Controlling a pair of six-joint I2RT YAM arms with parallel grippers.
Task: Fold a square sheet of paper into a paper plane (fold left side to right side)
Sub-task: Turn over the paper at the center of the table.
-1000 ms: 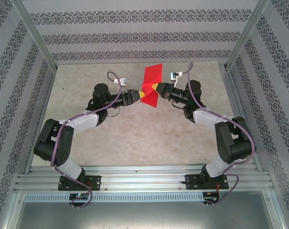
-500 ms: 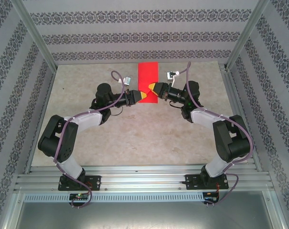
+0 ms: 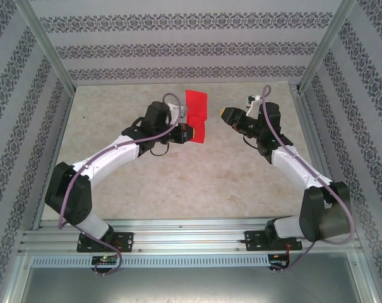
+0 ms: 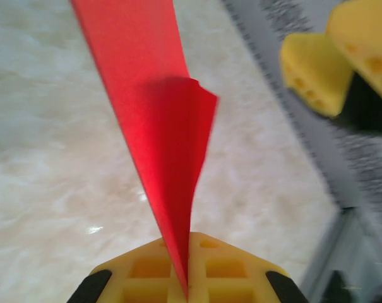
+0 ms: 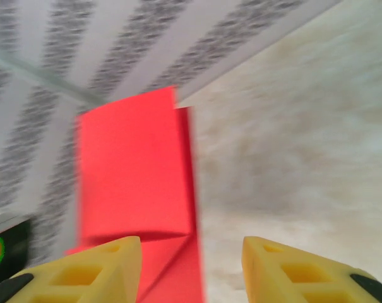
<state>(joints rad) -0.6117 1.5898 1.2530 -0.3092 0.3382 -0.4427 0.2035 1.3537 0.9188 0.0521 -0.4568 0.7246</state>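
Top external view: our left hand [image 3: 188, 133] pinches the folded sheet of paper [image 3: 196, 108] above the tabletop [image 3: 197, 183], right hand [image 3: 227, 115] spread nearby. Mid-fold, we reckon; next it wants laying flat to crease.

Your left arm [image 3: 108, 158] and right arm [image 3: 298, 167] wear white shells over black joints. Purple cables [image 3: 265, 110] trail both; fingertips [image 5: 96, 268] are yellow.

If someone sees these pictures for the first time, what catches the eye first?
The bright red folded sheet of paper stands out over the pale table, toward its far side. The left tool is shut on its near end; the open right tool, yellow-fingered, hovers just beside it, apart.
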